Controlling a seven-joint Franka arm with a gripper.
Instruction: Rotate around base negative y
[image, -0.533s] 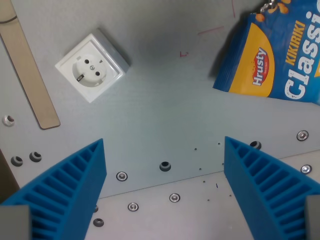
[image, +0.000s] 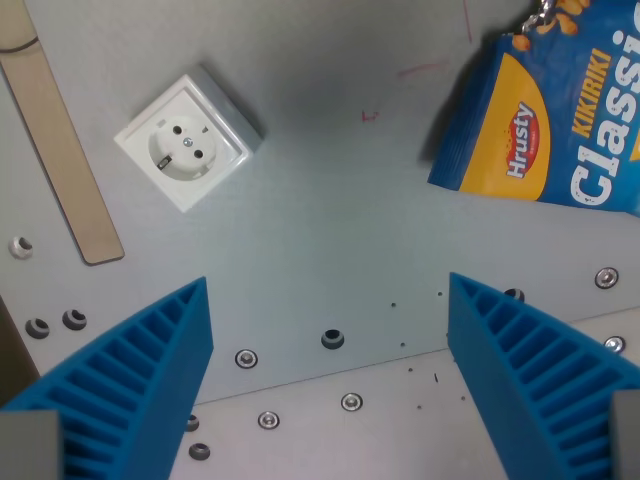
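My gripper (image: 330, 300) is open and empty, its two blue ribbed fingers (image: 140, 380) at the bottom corners of the wrist view, spread wide above a grey metal table (image: 330, 200). A white wall socket (image: 187, 140) lies on the table at the upper left. A blue and yellow snack bag (image: 555, 115) lies at the upper right. Neither touches the fingers.
A flat wooden strip (image: 62, 150) lies along the wrist view's left edge. Several screws and holes (image: 332, 339) dot the table between the fingers, along a seam between two plates.
The whole scene has shifted slightly down and to the right in the picture, so the camera has moved. The gripper stays open.
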